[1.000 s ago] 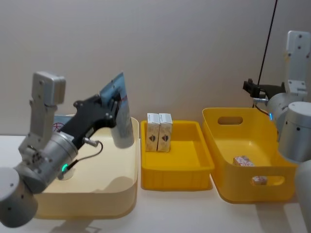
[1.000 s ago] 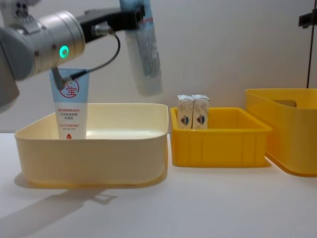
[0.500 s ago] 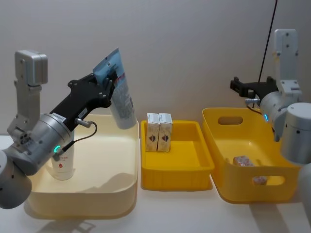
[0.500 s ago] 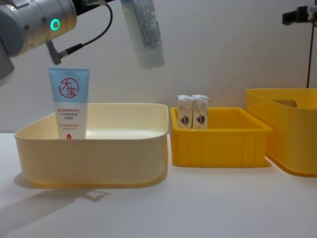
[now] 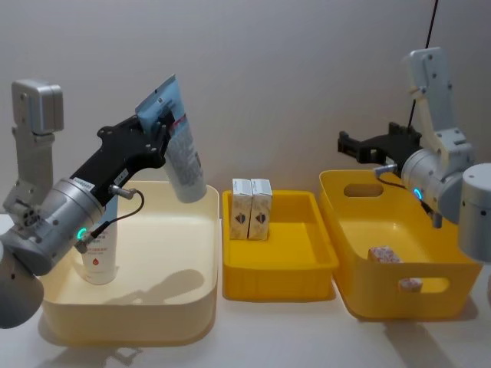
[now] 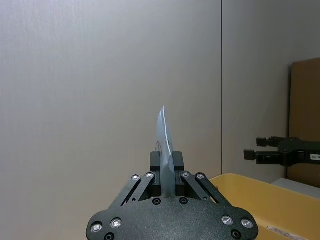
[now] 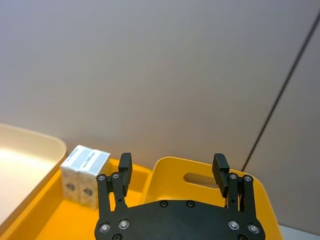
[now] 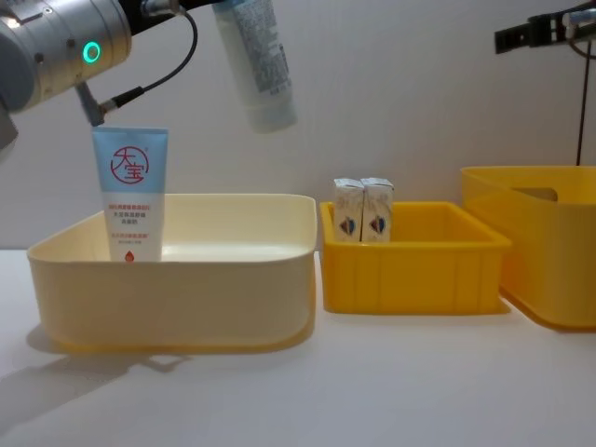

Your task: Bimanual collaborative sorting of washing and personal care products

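My left gripper (image 5: pixel 163 129) is shut on the flat end of a tall pale blue-grey printed tube (image 5: pixel 180 157), held tilted in the air, cap down, above the cream bin's (image 5: pixel 153 314) back right part. The tube (image 8: pixel 255 65) hangs high in the chest view; the left wrist view shows its edge (image 6: pixel 165 132) between the fingers. A light blue tube with a red round logo (image 8: pixel 130 196) stands in the cream bin's left. Two beige cartons (image 5: pixel 252 208) stand upright in the shallow yellow tray (image 5: pixel 280 285). My right gripper (image 5: pixel 347 146) hovers open, empty, above the deep yellow bin's (image 5: pixel 383 303) back left rim.
The three bins stand side by side on the white table. Two small wrapped items (image 5: pixel 383 254) lie in the deep yellow bin. A dark seam in the wall runs down behind the right arm. The cartons (image 7: pixel 84 176) show in the right wrist view, beyond the open fingers.
The left arm has raised the tall tube higher and drawn it leftward, tilting it more. The right gripper has swung left from beside the deep bin toward its back left corner.
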You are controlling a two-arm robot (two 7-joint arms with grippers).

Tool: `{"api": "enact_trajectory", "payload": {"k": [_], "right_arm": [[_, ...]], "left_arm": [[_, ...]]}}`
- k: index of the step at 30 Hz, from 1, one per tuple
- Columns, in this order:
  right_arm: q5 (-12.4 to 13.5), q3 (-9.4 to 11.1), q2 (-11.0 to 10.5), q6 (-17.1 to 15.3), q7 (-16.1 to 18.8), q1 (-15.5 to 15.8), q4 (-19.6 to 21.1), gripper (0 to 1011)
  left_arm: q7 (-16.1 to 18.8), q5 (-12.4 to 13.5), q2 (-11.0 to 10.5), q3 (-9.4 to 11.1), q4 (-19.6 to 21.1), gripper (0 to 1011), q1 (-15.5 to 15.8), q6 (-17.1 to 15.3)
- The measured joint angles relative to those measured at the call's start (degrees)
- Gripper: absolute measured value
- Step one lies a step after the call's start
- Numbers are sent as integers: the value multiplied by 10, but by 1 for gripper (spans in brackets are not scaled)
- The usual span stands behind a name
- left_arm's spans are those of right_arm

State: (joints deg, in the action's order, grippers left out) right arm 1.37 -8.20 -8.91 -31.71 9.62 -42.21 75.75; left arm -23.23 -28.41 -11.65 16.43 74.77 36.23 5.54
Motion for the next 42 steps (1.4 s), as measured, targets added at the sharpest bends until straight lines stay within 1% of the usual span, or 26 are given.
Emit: {"api": "enact_trajectory", "payload": {"k": [1, 2, 4, 5, 8, 15, 18, 23, 24, 27, 33, 37, 40, 42], "right_arm": [[1, -2, -3, -2, 6, 0, 2, 1001], [3, -7, -8, -5, 21, 1, 5, 1001], [5, -11, -13, -8, 35, 1, 8, 1001], [7, -15, -19, -10, 49, 1, 10, 1001], [12, -21, -26, -11, 68, 1, 12, 1001], [22, -25, -26, 4, 86, 5, 14, 1001], [31, -27, -25, 12, 99, 8, 15, 1001], [44, -31, -25, 13, 120, 9, 16, 1001], [49, -33, -25, 12, 129, 9, 17, 1001], [56, -36, -26, 8, 143, 7, 18, 1001], [73, -49, -32, -8, 182, 1, 19, 1001], [82, -59, -37, -19, 209, -6, 18, 1001], [89, -74, -42, -30, 237, -14, 14, 1001], [91, -81, -44, -33, 248, -18, 12, 1001]], "left_arm": [[0, 0, 0, 0, -1, 139, 0, 0], [0, 0, 0, 0, -2, 139, 0, 0], [2, 0, -1, -1, -4, 139, 0, 1], [4, 0, -2, -2, -5, 140, -2, 1], [7, 0, -3, -3, -6, 140, -4, 0], [15, 3, -8, -8, -6, 139, -11, -5], [19, 6, -10, -10, -5, 140, -13, -8], [27, 12, -10, -14, -5, 140, -14, -11], [28, 13, -10, -14, -6, 140, -14, -11], [31, 15, -9, -16, -8, 140, -13, -11], [32, 20, -4, -17, -13, 140, -6, -9], [25, 20, -1, -16, -16, 140, 1, -6], [16, 20, 1, -12, -20, 139, 8, -3], [8, 17, 4, -10, -22, 140, 12, -1]]}}
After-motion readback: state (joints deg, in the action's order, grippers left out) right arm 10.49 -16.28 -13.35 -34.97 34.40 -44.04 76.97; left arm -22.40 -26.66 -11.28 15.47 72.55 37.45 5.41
